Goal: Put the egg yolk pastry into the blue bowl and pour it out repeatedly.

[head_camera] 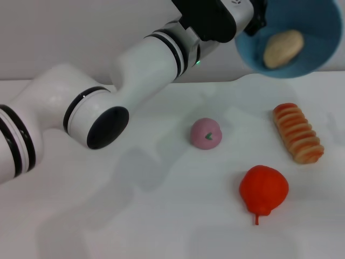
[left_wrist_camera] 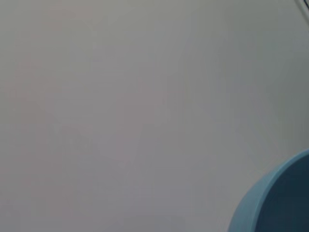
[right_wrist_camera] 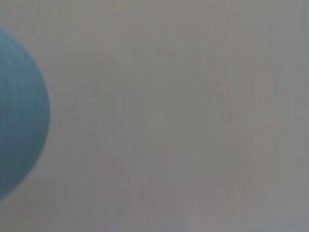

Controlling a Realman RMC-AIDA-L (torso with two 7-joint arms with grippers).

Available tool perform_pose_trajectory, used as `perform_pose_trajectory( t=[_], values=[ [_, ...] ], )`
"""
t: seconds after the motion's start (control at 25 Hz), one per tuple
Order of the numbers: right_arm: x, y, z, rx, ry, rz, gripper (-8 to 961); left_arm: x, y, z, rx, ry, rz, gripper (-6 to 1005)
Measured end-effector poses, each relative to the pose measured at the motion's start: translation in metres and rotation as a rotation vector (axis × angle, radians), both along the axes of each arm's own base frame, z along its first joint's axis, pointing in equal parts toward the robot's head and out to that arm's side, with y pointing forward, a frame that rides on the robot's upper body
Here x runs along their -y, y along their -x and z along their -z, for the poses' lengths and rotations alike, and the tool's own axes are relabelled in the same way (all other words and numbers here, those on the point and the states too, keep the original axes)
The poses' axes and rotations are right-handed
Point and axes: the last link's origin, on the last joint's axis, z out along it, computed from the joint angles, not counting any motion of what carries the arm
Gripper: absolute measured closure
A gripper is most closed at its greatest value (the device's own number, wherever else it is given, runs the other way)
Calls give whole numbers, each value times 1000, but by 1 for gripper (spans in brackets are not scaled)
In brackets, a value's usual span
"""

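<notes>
Fingers of the left gripper (head_camera: 253,24) are hiding behind the blue bowl (head_camera: 318,54), grip unclear; it is tilting above the bench (head_camera: 135,216), the egg yolk pastry (head_camera: 283,48) sitting inside, pouring apparently still ahead.

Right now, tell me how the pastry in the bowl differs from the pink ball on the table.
The egg yolk pastry is pale tan and plain; the pink ball is pink with a small green mark. The pastry lies inside the tilted blue bowl, raised off the table; the ball rests on the table. The pastry looks oblong, the ball rounder. Both are small and matte.
</notes>
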Motion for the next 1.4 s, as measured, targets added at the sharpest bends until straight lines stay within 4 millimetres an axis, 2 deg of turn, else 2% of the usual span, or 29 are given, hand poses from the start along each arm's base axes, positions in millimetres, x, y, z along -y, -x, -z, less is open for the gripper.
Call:
perform_pose_trajectory(
  t=[0.24, 0.64, 0.84, 1.2, 1.4],
  values=[
    [1, -2, 3, -5, 8, 8, 454, 9, -4, -4, 21, -68, 105, 1000],
    [0, -2, 4, -12, 6, 13, 463, 17, -7, 2, 7, -64, 150, 1001],
    [-1, -1, 4, -12, 5, 10, 467, 31, -5, 5, 6, -117, 267, 1001],
    [-4, 0, 6, -23, 8, 15, 475, 36, -7, 4, -18, -162, 335, 1001],
    [-5, 0, 6, -23, 7, 15, 480, 50, -11, 9, -45, -201, 438, 1000]
  ],
)
